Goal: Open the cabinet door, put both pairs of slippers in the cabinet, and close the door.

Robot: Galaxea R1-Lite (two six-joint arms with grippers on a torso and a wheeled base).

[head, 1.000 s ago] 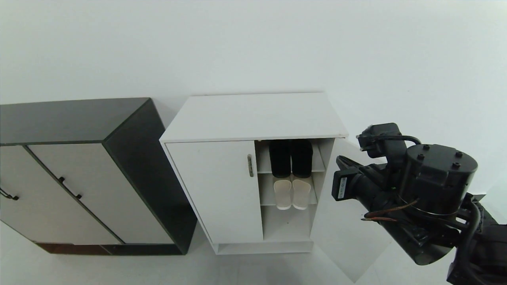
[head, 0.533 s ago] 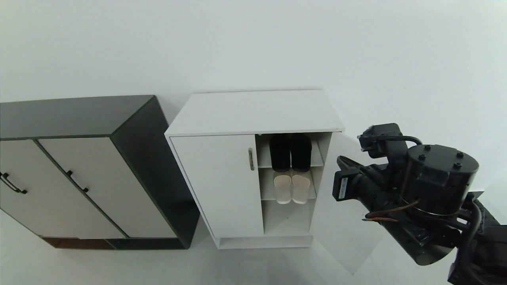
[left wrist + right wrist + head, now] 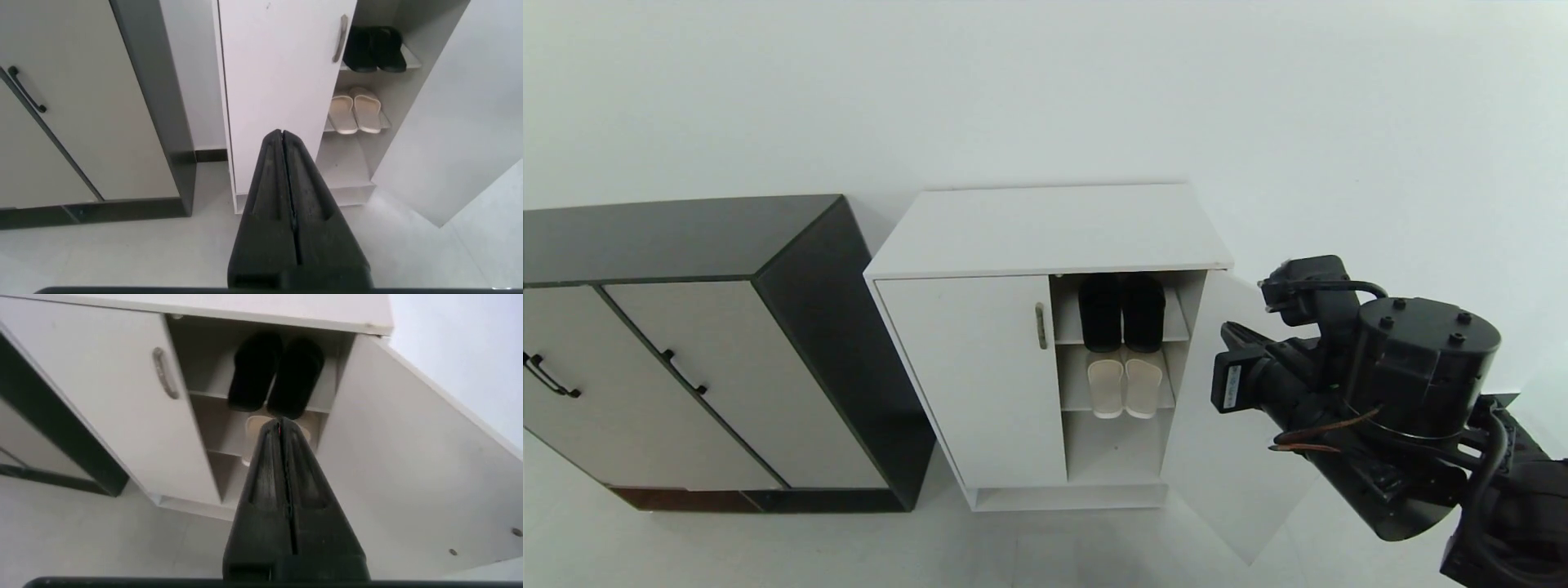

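Shifting as a whole in the head view over the last second, the scene shows that the camera moved, not the furniture; the slippers and doors keep their places relative to each other. My judgement is that the robot has repositioned for the last step, since both pairs are already stowed and only closing the door remains.

At far left stands the dark cabinet (image 3: 686, 245), just beside the white cabinet (image 3: 1054, 229). The left claw (image 3: 283, 143) hangs before the white cabinet's closed door (image 3: 972, 376), fingers pressed together on nothing. That door's handle (image 3: 1040, 325) runs upright along its inner edge.

Next come the black slippers (image 3: 1121, 314), side by side on the upper shelf (image 3: 1181, 327), with the white slippers (image 3: 1125, 388) directly beneath them on the middle shelf (image 3: 1072, 394). Each slipper's long axis runs front to back, and the toes appear to point at the rear wall, heels toward the opening.

Further right, the open door (image 3: 1225, 465) stands swung out from hinges on the cabinet's right side, long axis upright. The right claw (image 3: 279, 437) hovers before the opening, just beside that door's inner face, likewise pinched closed and empty.
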